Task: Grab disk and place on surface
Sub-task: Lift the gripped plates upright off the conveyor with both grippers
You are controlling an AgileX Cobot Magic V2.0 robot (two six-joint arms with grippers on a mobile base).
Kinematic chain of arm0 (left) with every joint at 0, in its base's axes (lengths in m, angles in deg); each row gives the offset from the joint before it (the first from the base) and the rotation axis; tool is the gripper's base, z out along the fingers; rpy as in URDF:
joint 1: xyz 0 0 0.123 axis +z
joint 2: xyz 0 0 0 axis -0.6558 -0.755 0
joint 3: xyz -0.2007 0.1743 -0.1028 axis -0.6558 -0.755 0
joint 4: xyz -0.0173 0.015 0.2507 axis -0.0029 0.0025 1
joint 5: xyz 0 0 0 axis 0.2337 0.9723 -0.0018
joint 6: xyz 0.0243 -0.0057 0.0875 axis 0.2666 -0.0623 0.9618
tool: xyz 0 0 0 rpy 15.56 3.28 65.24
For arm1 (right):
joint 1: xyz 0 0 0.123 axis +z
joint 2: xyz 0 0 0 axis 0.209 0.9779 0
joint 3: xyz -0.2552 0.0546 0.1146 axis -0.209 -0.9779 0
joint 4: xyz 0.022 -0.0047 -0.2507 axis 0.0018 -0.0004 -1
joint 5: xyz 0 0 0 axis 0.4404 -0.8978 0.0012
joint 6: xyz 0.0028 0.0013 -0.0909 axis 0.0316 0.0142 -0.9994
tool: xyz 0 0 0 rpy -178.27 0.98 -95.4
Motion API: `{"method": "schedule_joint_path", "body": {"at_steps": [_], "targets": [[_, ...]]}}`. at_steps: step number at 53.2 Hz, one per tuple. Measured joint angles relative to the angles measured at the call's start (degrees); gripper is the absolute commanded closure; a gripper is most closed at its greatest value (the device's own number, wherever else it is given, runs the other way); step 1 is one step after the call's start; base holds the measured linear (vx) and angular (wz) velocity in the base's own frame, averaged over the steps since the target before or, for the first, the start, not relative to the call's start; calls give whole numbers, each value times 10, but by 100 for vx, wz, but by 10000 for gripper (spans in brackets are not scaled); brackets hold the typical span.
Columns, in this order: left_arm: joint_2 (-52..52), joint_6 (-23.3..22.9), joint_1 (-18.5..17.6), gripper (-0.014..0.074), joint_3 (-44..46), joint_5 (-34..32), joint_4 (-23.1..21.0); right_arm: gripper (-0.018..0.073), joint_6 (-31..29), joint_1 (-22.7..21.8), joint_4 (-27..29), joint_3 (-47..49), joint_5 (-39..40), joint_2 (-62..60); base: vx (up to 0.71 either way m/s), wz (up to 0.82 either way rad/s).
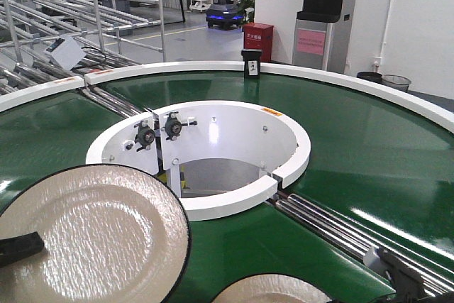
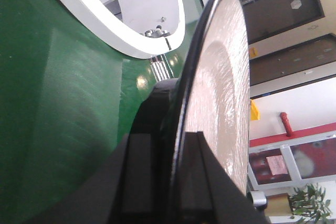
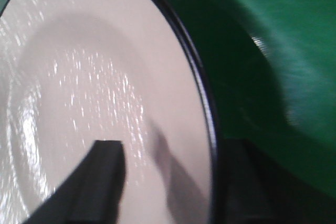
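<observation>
The disk is a cream plate with a black rim (image 1: 92, 235), held low at the left over the green belt. My left gripper (image 2: 170, 140) is shut on its rim, one finger on each face; a black finger (image 1: 18, 248) lies on the plate's top. A second cream plate (image 1: 273, 290) shows at the bottom edge. My right gripper (image 3: 173, 145) is open and straddles the rim of that plate (image 3: 94, 77), with one finger over its face and the other beyond its edge. The dark glossy tabletop is out of view.
The green curved conveyor belt (image 1: 355, 140) with white rims rings a white central well (image 1: 213, 150). Metal rollers (image 1: 333, 228) cross the belt at the right. A small black box (image 1: 251, 63) stands on the far rim. Racks and a red cabinet stand behind.
</observation>
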Motion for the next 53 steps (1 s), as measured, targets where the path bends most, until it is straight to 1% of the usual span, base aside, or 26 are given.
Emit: {"method": "schedule_joint_path", "body": {"at_steps": [5, 13, 17, 22, 30, 34, 46, 53], "targets": [[0, 0, 0, 598, -1, 0, -11, 381, -18, 0, 11, 0, -8, 3, 0, 0], [0, 0, 0, 598, -1, -1, -15, 576, -27, 0, 35, 2, -16, 3, 0, 0], [0, 0, 0, 598, -1, -1, -15, 573, -35, 0, 47, 2, -18, 3, 0, 0], [0, 0, 0, 598, -1, -1, -15, 571, -46, 0, 75, 2, -23, 3, 0, 0], [0, 0, 0, 598, -1, -1, -15, 569, -68, 0, 150, 2, -52, -2, 0, 0], [0, 0, 0, 598, -1, -1, -15, 568, -77, 0, 179, 2, -60, -5, 0, 0], [0, 0, 0, 598, -1, -2, -15, 568, -84, 1, 247, 1, -84, -4, 0, 0], [0, 0, 0, 598, -1, -13, -15, 568, -85, 1, 288, 1, -102, -4, 0, 0]]}}
